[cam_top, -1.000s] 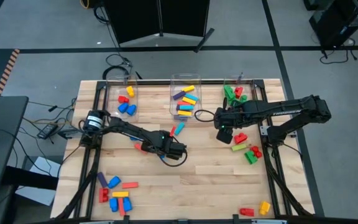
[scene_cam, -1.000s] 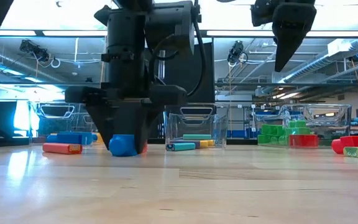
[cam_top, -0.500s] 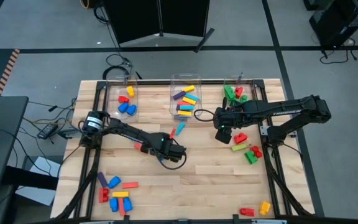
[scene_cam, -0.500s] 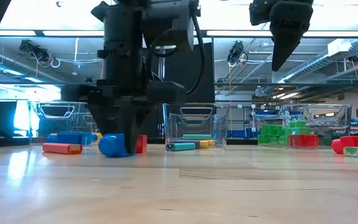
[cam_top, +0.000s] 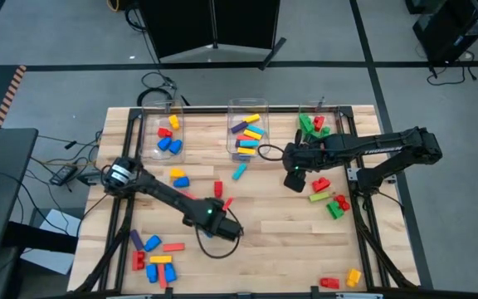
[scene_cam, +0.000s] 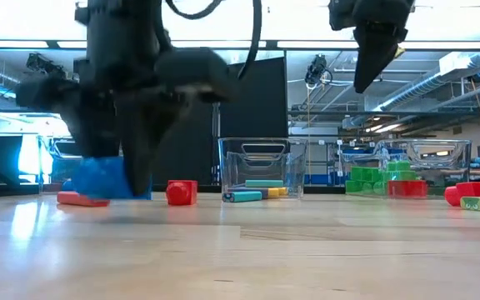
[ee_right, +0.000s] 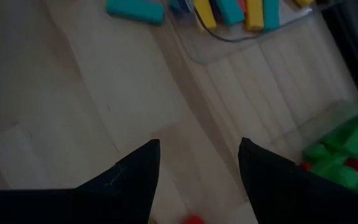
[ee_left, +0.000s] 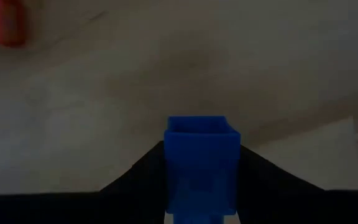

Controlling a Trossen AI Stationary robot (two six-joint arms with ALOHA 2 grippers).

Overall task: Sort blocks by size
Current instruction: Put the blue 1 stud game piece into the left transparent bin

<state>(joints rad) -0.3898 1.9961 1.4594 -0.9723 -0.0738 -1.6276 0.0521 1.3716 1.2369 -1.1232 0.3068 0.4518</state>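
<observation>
We see a pale wood table framed by dark rails, standing on grey floor with cables at its left side and a dark cabinet beyond. From table height the room behind shows ceiling lights, pipes and desks. Three clear bins line the far edge, holding blocks: blue, red and yellow in the left one, long mixed colours in the middle, green and red in the right. More blocks lie loose at the near left corner, near the right rail and at the near right corner; a cyan block rests just before the middle bin.

The left gripper sits low near the table's middle, its fingers clamped on a blue block. The right gripper hangs above the table before the right bin, fingers apart and empty.

Compared with a second ago, the left arm has swung nearer and leftward, carrying the blue block it was then only straddling. That uncovers a red block and a yellow-and-blue pair. The right arm has barely moved.
</observation>
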